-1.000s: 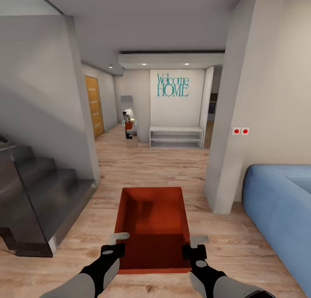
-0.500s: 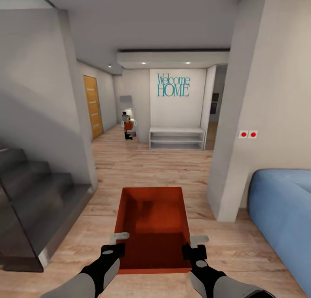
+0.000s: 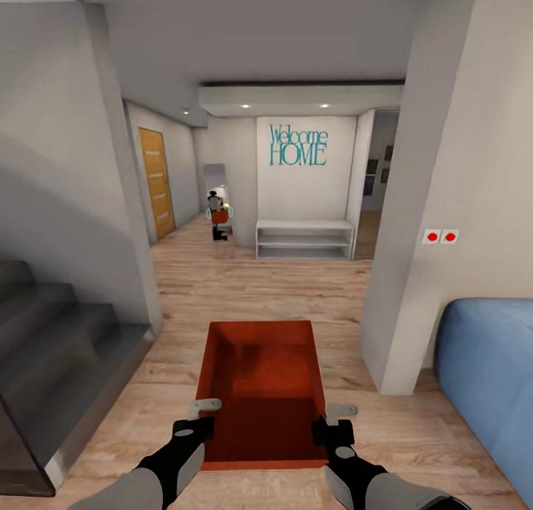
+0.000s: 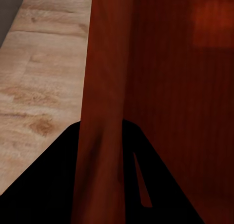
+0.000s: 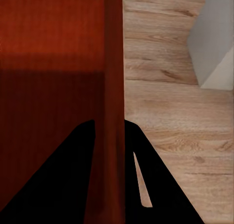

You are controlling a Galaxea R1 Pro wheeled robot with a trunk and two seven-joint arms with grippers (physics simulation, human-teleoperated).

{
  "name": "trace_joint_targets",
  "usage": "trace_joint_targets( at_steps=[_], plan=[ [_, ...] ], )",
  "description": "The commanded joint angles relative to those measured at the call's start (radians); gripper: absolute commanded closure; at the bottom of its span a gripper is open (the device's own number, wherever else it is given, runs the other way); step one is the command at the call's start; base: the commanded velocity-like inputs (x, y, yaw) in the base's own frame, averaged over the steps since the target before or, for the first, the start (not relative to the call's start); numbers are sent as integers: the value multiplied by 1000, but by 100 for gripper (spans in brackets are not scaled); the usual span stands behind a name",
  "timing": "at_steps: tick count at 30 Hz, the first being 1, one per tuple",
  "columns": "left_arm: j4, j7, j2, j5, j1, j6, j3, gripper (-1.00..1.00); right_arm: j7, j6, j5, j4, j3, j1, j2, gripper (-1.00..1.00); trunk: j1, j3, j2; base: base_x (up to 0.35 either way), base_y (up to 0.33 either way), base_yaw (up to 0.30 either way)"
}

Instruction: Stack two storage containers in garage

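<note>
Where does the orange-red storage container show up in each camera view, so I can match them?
Head view: storage container low centre, held between both end effectors.
Left wrist view: its side wall runs up the middle, interior alongside.
Right wrist view: its other side wall likewise.
Shared landmark: the wood plank floor.

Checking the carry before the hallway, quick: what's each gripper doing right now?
Left gripper: shut on the bin's left wall.
Right gripper: shut on the bin's right wall.
</note>
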Motion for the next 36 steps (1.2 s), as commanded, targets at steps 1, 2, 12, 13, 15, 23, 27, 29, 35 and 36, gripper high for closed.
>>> trace_joint_targets(
  at_steps=[1,2,12,13,15,23,27,29,35,36],
  plan=[
    [2,7,42,25,0,2,-9,100,2,-4,6,-4,-50,-2,-4,100,1,-1,-1,322,0,0],
    [2,7,42,25,0,2,-9,100,2,-4,6,-4,-50,-2,-4,100,1,-1,-1,322,0,0],
    [-2,8,41,26,0,2,-9,100,2,-4,16,-4,-48,-2,-1,100,1,-1,-1,322,0,0],
    [-3,8,41,32,0,2,-9,100,1,-4,17,-4,-48,-2,0,100,1,-1,-1,322,0,0],
    [-5,7,41,60,0,2,-9,100,-4,-4,18,-4,-48,-2,0,100,1,-1,-1,322,0,0],
    [0,7,42,107,0,2,-11,100,-6,-4,14,-4,-48,-2,-1,100,1,-1,-1,322,0,0],
    [1,6,42,109,0,2,-11,100,-6,-4,13,-4,-48,-2,-1,100,1,-1,-1,322,0,0],
    [0,5,42,109,0,2,-12,100,-6,-4,10,-4,-49,-2,-2,100,1,-1,-1,322,0,0],
    [2,6,42,109,0,2,-13,100,-6,-4,7,-4,-49,-2,-2,100,1,-1,-1,322,0,0],
    [0,6,42,109,0,2,-13,100,-6,-4,7,-4,-48,-2,-2,100,1,-1,-1,322,0,0]
  ],
)
